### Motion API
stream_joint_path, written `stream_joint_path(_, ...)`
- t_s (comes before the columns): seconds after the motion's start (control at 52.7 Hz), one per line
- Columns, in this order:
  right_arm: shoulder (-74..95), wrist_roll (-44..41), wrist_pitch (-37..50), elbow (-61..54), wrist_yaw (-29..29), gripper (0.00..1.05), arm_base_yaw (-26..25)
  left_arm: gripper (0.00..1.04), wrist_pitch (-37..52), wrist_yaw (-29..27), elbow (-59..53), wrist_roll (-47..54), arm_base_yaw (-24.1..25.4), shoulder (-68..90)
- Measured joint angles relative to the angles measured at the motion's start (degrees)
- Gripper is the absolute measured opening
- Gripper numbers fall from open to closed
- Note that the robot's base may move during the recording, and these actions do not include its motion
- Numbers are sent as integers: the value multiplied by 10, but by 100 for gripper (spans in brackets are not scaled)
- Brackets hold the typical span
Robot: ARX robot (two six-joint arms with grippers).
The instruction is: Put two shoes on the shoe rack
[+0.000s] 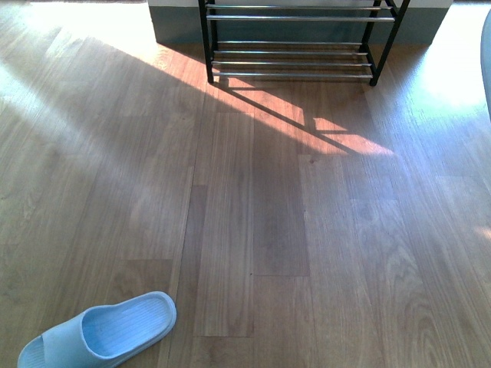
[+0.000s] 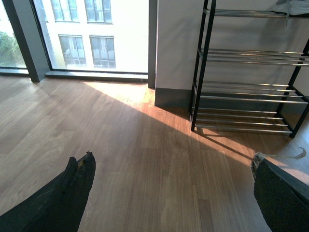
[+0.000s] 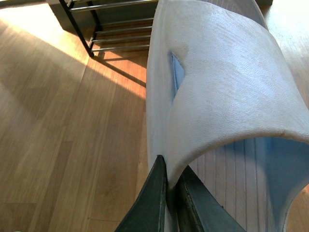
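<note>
The right end effector (image 3: 170,166) is pinched on the edge of a pale slide sandal (image 3: 227,82). Its two dark fingers are pressed on either side of the strap where it meets the ribbed footbed. In the right wrist view this sandal hangs above the wooden floor (image 1: 253,199) with its far end toward the shoe rack (image 1: 291,63).

The left end effector (image 2: 171,158) is spread wide. Its dark fingers (image 2: 72,193) stand well apart with only bare floor between them, and it faces the rack from some way off.

In the front view a light blue slide sandal (image 1: 100,331) lies sole-down on the floor at 7 o'clock, its heel aimed toward 2 o'clock and its toe cut off by the frame edge. The rack stands at 12 o'clock against the wall, with black side frames and chrome-bar shelves. Its lower tiers are bare, and a sunlit patch crossed by the rack's shadow lies just before it.
</note>
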Motion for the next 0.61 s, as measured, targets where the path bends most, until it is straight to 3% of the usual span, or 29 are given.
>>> stream_joint_path(0.379,-1,0,0,0,2,2,-4,95,0,1,0,0,0,0)
stream_joint_path(0.417,0,0,0,-1,4,2,-5,95,-19,-31,6,-13,-8,11)
stream_joint_path(0.436,0,0,0,-1,4,2,-5,95,-63,-84,23,-38,-27,32)
stream_joint_path(0.512,-1,-1,0,-1,2,2,-5,95,-142,-202,61,-119,-79,123)
stream_joint_path(0.607,-1,-1,0,-1,0,2,-3,95,-110,-277,81,-273,-126,296)
